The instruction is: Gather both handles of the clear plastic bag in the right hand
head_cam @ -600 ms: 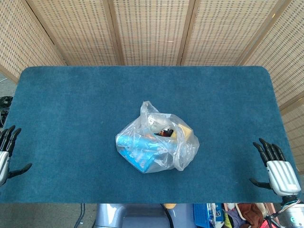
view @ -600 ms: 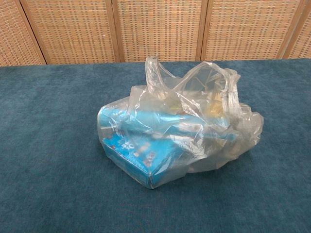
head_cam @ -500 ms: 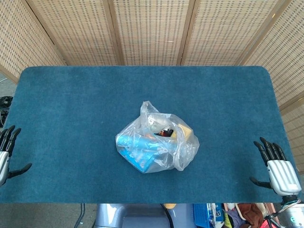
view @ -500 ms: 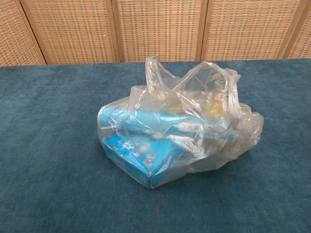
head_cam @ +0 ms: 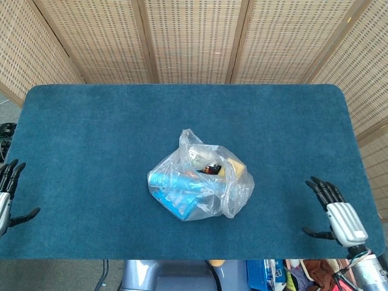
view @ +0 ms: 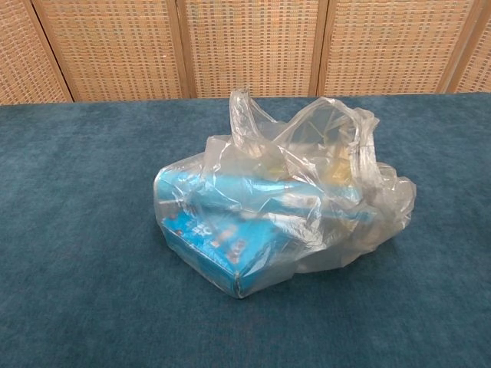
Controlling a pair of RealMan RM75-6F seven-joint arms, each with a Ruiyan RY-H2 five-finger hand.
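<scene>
At the middle of the blue table (head_cam: 91, 133) we see the clear plastic bag (head_cam: 200, 182), its handles (view: 245, 115) standing loose above a blue box (view: 222, 238). Our right hand (head_cam: 336, 212) and left hand (head_cam: 5, 197) hover at opposite table edges, fingers spread, holding nothing.

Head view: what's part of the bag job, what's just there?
Job: clear plastic bag with its handles, mid-table; right hand, open, off to the bag's side.
Just there: left hand, open at the table edge; blue table; wicker screen.
</scene>
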